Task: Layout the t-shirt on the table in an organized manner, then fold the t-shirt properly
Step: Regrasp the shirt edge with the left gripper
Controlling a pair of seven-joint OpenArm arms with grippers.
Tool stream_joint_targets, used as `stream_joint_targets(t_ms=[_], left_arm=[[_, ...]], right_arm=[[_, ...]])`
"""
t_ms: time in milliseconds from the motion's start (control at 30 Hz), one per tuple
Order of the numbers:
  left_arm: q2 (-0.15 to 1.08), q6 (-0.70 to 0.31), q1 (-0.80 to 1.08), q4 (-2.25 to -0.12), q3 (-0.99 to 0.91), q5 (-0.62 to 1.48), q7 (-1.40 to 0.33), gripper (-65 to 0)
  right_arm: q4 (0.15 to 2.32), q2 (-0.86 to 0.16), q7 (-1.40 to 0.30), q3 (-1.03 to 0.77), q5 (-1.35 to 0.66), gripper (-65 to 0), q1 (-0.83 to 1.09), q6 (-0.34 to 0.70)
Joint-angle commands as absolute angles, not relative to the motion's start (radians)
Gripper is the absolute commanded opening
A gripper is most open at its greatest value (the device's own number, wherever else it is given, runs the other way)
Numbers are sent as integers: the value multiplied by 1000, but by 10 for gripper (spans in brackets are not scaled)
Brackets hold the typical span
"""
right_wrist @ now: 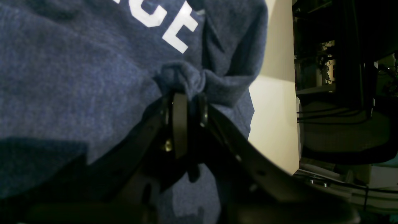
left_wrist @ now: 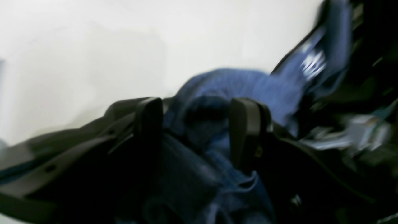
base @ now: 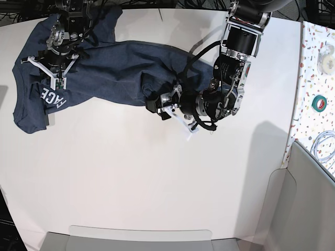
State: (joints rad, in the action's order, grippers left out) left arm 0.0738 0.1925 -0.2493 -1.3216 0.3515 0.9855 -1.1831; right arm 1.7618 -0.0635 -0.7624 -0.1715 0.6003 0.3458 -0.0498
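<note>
The left tool [left_wrist: 199, 121] has its two black fingers [left_wrist: 149, 124] standing wide apart, and a bunched fold of the t-shirt [left_wrist: 236, 85] sits loose in the gap between them. It's blurry in the left wrist view, so I can't tell if the cloth actually touches either finger, but nothing is pinched. From the base view that tool [base: 159, 106] is held well above the table at the shirt's right-hand end, right at the edge of the fabric, with its arm [base: 238, 49] coming in from the top right. The right tool [right_wrist: 186, 102] is the opposite story: fingers [right_wrist: 179, 124] pressed together on a little wad of blue fabric, clamped tight, with the white block lettering [right_wrist: 168, 21] just above the pinch. In the base view that tool [base: 58, 65] is over the shirt's left part, just above the white letters [base: 51, 98]. The t-shirt [base: 120, 68] itself lies stretched across the upper left of the worktop [base: 157, 178], rumpled and twisted rather than flat, wider at the left end and narrowing toward the left tool. Off to the right there's a speckled strip [base: 319, 78] with a green roll of tape [base: 320, 101] and a coil of white cable [base: 324, 146] on it.
</note>
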Motion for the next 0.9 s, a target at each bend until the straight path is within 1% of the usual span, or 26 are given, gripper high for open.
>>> stream_joint_targets(t_ms=[0, 233, 300, 433, 633, 767, 833, 867], left_arm=[[76, 239, -259, -1307, 332, 935, -1190, -306], [79, 239, -260, -1296, 343, 937, -1202, -302], [81, 239, -262, -1296, 387, 935, -1202, -289], [105, 239, -263, -1296, 503, 935, -1201, -232], [142, 237, -265, -1296, 647, 935, -1190, -232], [163, 237, -266, -1296, 694, 935, -1190, -236], [179, 237, -268, -1296, 708, 935, -1190, -272], [186, 237, -268, -1296, 708, 935, -1190, -310]], right_arm=[[1778, -73, -748, -176, 616, -650, 341, -65], [1778, -73, -748, -174, 616, -650, 341, -65], [1778, -73, -748, -174, 616, -650, 341, -65], [1778, -74, -748, -174, 616, -650, 341, -65], [1778, -74, -748, -174, 616, -650, 341, -65], [1778, -76, -748, -174, 616, -650, 341, -65], [1778, -76, -748, -174, 616, -650, 341, -65], [1778, -76, -748, -174, 616, -650, 341, -65]])
